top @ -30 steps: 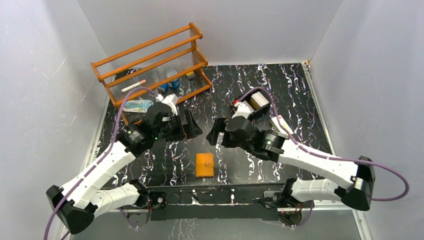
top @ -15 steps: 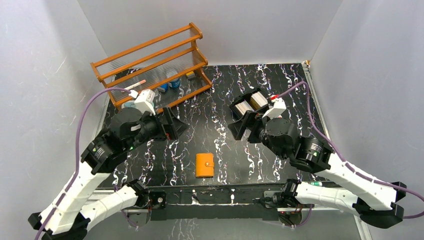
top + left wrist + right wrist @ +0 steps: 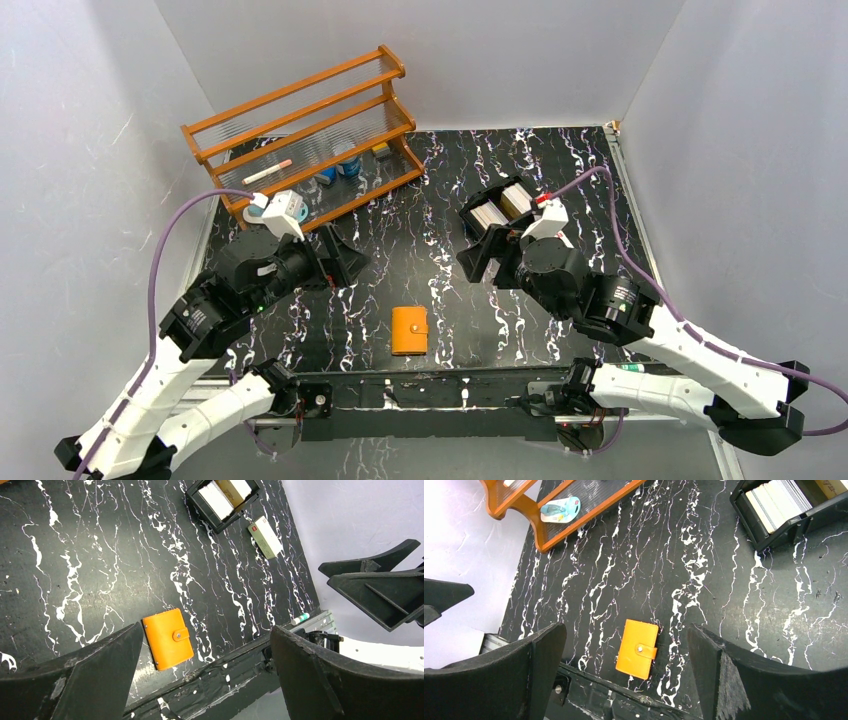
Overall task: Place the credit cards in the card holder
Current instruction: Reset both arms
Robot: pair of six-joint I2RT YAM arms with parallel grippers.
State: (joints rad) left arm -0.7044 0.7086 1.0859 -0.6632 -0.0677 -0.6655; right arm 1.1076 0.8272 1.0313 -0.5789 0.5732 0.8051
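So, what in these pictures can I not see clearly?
- Card holder: closed in every view, so its inside is hidden.
- Credit cards: edge-on in the black tray; count unreadable, the right wrist view's top edge cuts them.
- Cream box: print too small in left wrist view.
- Items on the wooden rack: too small in the top view.

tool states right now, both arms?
Left tool: open, holding nothing.
Right tool: open, holding nothing.
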